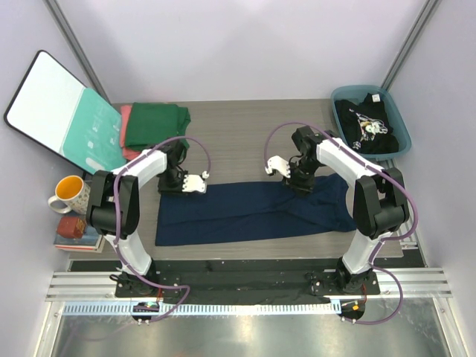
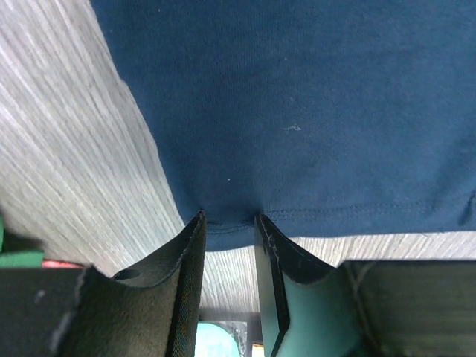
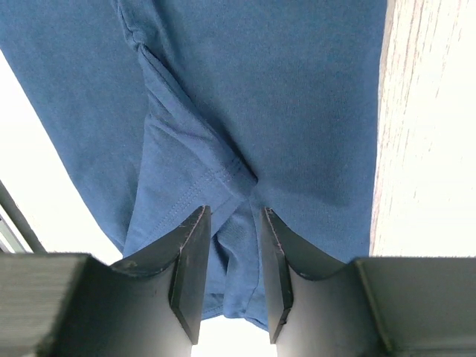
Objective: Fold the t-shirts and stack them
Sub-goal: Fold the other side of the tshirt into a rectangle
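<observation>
- The navy blue t-shirt lies on the desk in front of the arms, as a long band running left to right. It looks part-folded and is not yet a compact packet.
- The left end effector sits at the band's far left corner. Its fingers are slightly spread and straddle the hem, with a clear gap between them, so it is not clamped.
- The right end effector sits at the far edge near the sleeve. It is spread about as wide, with a bunched fold of cloth running between the fingers.
- The dark green t-shirt lies folded at the back left on top of the salmon-pink t-shirt. That stack looks begun.
- The black t-shirt sits crumpled in the bin, untouched.
- Judging by this, roughly half the task remains: finishing and stacking the navy one, then the black one.
</observation>
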Action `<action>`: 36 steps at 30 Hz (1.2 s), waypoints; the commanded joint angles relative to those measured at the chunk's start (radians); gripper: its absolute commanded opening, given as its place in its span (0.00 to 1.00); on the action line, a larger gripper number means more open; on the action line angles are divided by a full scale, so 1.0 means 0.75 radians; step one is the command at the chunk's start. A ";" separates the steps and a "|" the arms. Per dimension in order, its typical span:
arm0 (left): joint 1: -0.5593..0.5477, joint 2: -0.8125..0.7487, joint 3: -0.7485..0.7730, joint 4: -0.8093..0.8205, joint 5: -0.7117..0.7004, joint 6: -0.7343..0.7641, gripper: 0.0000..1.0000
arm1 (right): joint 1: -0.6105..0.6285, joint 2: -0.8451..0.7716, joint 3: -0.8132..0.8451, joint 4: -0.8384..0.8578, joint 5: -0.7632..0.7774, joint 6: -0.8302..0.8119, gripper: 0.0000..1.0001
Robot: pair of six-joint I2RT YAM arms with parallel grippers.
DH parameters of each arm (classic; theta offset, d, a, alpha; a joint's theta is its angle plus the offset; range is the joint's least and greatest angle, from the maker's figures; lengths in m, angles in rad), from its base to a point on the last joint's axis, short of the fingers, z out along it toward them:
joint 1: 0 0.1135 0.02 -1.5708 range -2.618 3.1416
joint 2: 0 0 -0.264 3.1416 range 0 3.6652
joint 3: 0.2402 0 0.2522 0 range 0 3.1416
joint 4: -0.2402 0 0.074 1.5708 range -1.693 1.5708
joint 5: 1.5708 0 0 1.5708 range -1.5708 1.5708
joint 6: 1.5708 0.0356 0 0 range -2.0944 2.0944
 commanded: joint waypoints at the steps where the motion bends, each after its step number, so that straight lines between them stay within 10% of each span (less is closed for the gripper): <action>1: -0.002 0.030 0.024 0.033 -0.012 -0.010 0.33 | 0.011 -0.019 0.031 0.010 -0.006 0.022 0.38; 8: -0.002 0.087 0.069 -0.018 -0.014 -0.010 0.00 | 0.015 -0.008 0.020 0.012 -0.004 0.018 0.38; 31: -0.020 0.099 0.159 -0.063 -0.037 -0.030 0.00 | 0.041 0.118 0.029 0.069 -0.001 0.003 0.43; 36: -0.026 0.107 0.165 -0.059 -0.039 -0.034 0.00 | 0.043 0.129 0.043 0.037 0.005 -0.009 0.08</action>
